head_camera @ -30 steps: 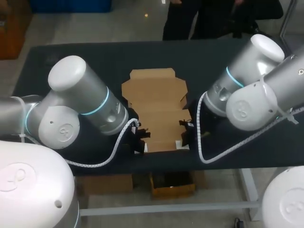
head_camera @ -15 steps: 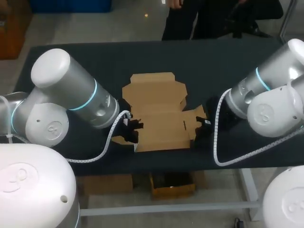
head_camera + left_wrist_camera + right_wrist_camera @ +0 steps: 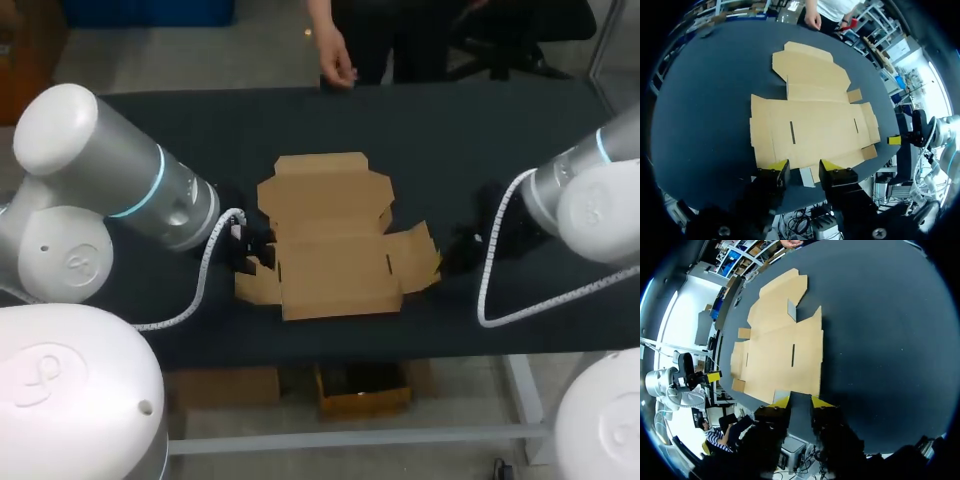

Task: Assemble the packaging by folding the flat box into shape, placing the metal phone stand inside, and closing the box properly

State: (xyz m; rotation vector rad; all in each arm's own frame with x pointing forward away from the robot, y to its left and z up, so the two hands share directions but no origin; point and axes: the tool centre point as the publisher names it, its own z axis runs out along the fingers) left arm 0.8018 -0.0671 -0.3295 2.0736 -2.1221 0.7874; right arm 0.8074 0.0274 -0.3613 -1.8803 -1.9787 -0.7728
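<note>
No legible text, labels or numbers anywhere.

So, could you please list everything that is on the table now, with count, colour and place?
cardboard box: one, brown, lying unfolded and flat in the middle of the table.
table: one, dark, under the box.
left arm: one, silver-white, coming in beside the box's left side.
right arm: one, silver-white, beside the box's right side.
left gripper: one, black with yellow tips, open, at the box's left edge.
right gripper: one, black with yellow tips, open, at the box's right edge.
</note>
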